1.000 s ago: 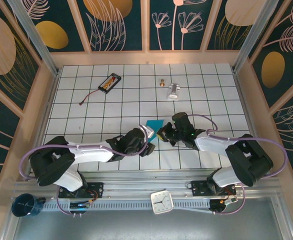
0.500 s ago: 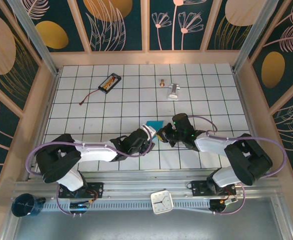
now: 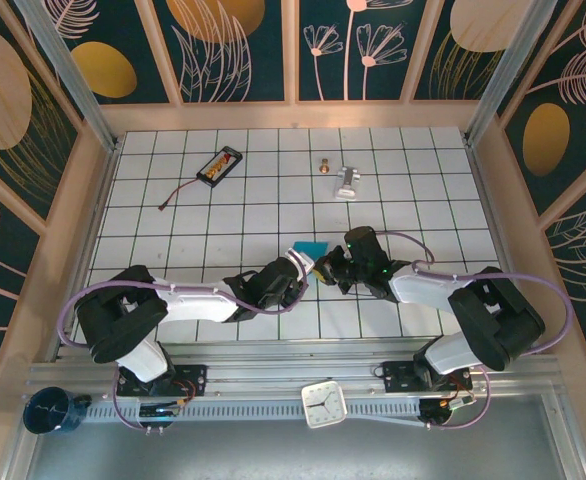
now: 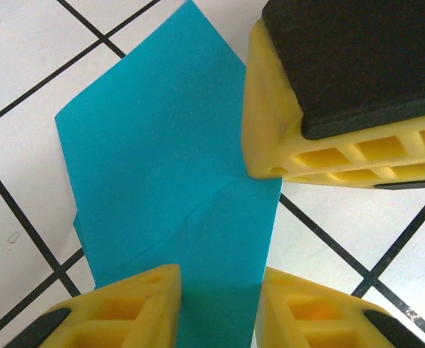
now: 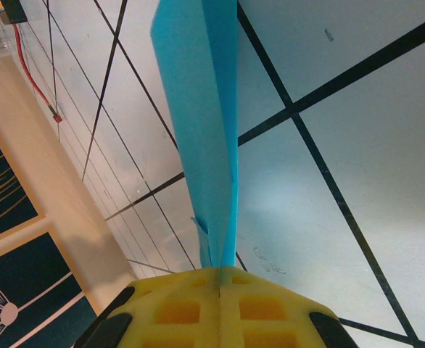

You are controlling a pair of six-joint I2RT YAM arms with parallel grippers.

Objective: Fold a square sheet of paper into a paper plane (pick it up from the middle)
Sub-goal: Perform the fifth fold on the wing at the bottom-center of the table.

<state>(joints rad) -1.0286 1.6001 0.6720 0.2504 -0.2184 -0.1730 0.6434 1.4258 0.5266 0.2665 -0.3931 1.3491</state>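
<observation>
One folded teal paper sheet (image 4: pixel 162 159), right end effector (image 5: pixel 220 274) clamped on it, left end effector (image 4: pixel 218 283) slightly open.

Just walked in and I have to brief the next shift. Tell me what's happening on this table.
The robot is folding a teal sheet of paper near the front of the tiled table. The right gripper is shut on the paper. The left gripper sits beside it with its jaws apart and the paper between them. The paper shows folds but does not look like a finished plane yet.
</observation>
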